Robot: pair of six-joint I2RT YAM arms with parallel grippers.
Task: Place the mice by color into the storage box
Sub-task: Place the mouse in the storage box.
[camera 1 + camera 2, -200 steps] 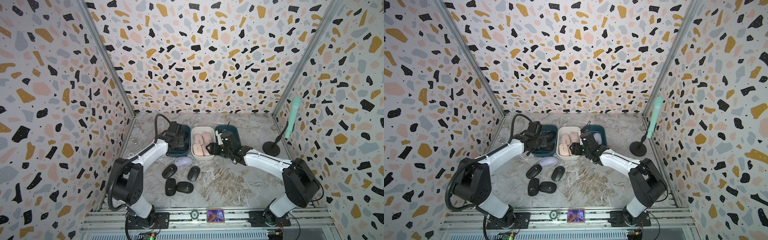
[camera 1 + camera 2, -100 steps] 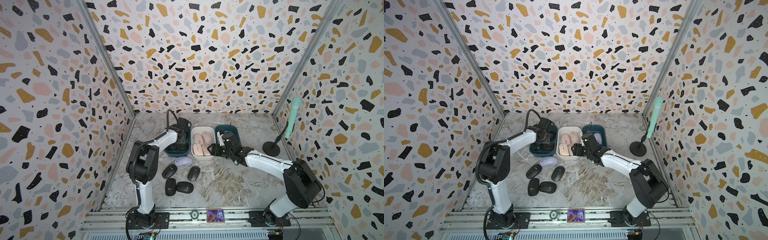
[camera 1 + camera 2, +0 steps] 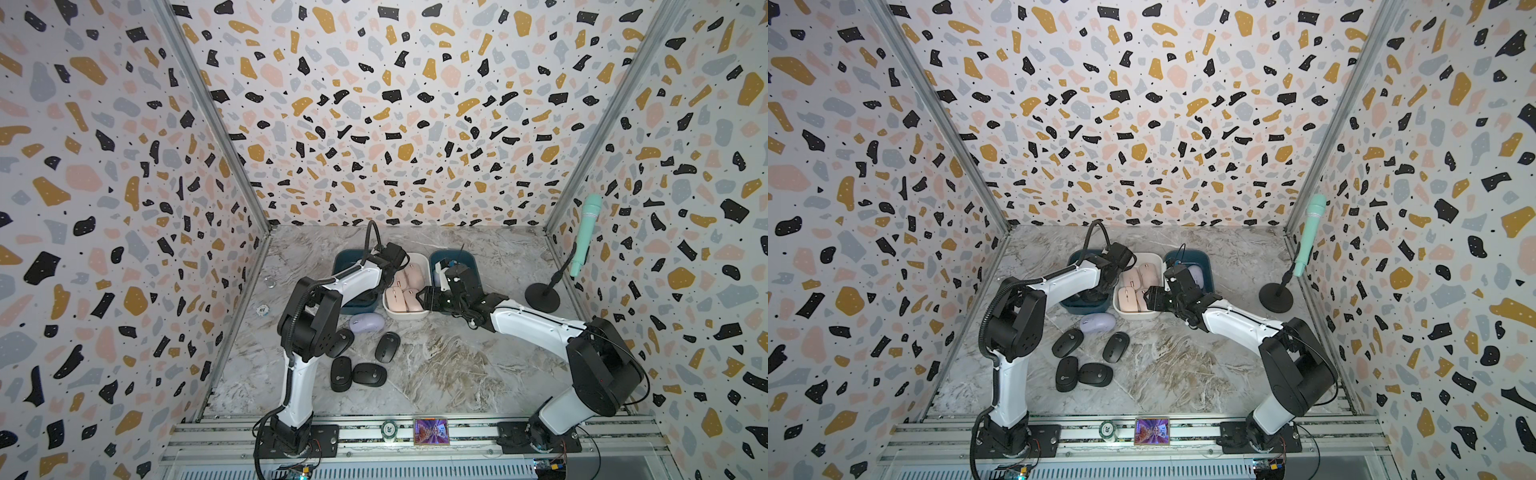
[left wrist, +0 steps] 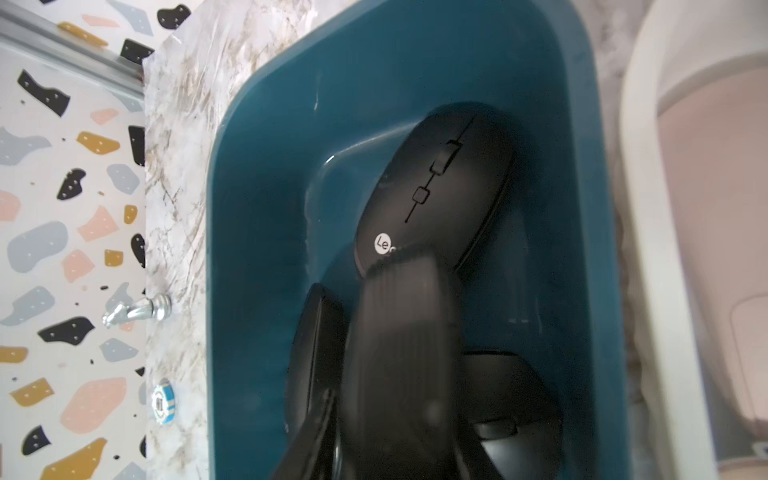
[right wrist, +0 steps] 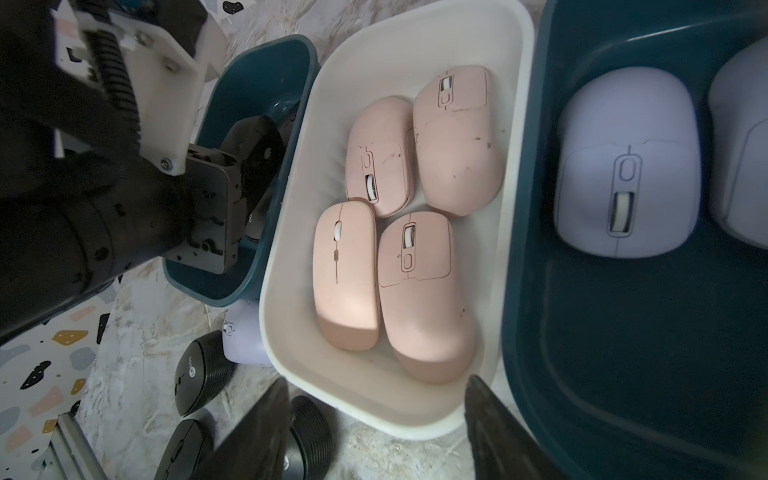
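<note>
**Now: left claw down among the black mice**

Inside the left teal bin, a black mouse lies just beyond my left claw. Its round white badge reads "Le" before another black mouse between my left fingers hides the rest. That claw is partly open and opening further.

My right claw hangs spread, gripping nothing, over the near end of the white bin, where four pink mice lie. One lavender mouse and four black mice lie on the desk. A chip on the front rail reads "20".
</note>
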